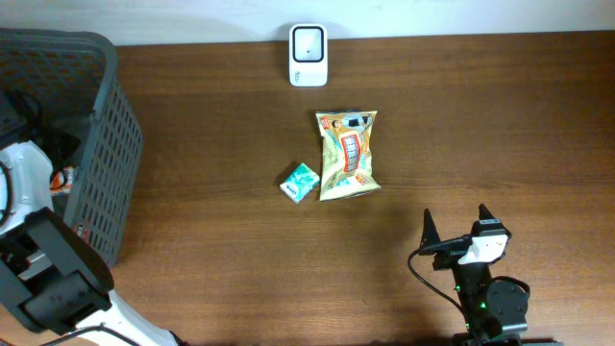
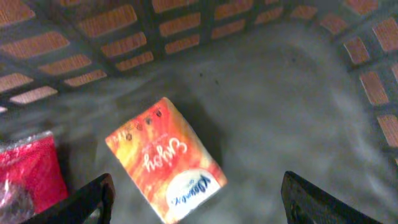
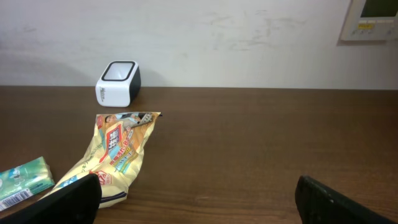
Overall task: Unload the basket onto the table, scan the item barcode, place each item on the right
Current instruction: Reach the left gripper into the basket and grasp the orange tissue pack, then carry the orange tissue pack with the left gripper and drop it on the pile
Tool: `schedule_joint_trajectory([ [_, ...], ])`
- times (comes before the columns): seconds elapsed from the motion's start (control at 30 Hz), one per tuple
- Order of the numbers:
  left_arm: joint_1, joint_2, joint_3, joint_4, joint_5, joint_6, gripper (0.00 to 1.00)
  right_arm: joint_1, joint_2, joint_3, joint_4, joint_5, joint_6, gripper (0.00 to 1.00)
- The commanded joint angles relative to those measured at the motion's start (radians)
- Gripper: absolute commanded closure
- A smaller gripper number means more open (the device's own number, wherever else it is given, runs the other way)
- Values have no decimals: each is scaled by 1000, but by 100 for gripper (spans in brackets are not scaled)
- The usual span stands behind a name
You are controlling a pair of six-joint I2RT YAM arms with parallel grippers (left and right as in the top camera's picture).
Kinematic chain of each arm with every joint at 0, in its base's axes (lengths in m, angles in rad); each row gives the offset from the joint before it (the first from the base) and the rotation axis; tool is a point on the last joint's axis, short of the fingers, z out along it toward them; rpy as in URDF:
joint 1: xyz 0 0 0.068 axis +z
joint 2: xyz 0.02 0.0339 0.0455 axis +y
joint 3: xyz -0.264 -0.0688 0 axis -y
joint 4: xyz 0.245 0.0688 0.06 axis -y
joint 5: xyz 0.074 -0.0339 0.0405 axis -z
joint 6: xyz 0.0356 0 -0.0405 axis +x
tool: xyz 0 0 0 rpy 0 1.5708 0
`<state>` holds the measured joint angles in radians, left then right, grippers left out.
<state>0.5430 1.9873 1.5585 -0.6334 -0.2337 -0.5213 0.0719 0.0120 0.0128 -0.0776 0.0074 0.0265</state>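
Overhead, wooden table [image 1: 480, 115] meets white wall [image 1: 461, 14]; left hand [image 2: 198, 180], right hand [image 1: 455, 211] spread wide.

Overhead top-down, right wrist low, sharing scanner [image 1: 307, 55]

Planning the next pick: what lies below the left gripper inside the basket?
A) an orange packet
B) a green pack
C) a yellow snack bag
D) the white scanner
A: the left wrist view shows an orange packet lying on the basket floor below the left gripper, whose jaws stand open.
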Motion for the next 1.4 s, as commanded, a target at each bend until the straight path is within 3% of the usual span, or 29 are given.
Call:
schedule_joint_trajectory([
  [0.0,11,85,-16,12,-25,-9,16,6,-6,-7,-5,5,7,1],
  [0.03,11,100,-16,12,-24,-9,16,6,-6,-7,-5,5,7,1],
  [0.1,11,148,-16,19,-24,-9,29,6,-6,-7,-5,5,7,2],
  [0.13,11,157,-16,18,-21,-9,39,6,-6,-7,-4,5,7,2],
  [0.2,11,151,-15,16,-21,-9,69,6,-6,-7,-4,5,7,2],
  [0.3,11,108,4,3,-14,-8,100,6,-6,-7,-5,5,7,2],
  [0.43,7,-46,43,-40,56,-8,100,6,-6,-7,-5,5,7,2],
  [0.7,-51,-492,43,-2,531,-9,100,6,-6,-7,-4,5,7,1],
  [0.83,-201,-667,43,27,534,-8,100,6,-6,-7,-5,5,7,1],
  [1.0,-519,-739,43,27,532,30,100,6,-6,-7,-4,5,7,1],
  [1.17,-884,-664,42,-18,372,122,100,6,-6,-7,-4,5,7,2],
  [1.27,-1010,-569,42,-53,257,157,100,6,-6,-7,-5,5,7,2],
  [1.37,-1099,-408,42,-116,236,156,100,6,-6,-7,-4,5,7,1],
])
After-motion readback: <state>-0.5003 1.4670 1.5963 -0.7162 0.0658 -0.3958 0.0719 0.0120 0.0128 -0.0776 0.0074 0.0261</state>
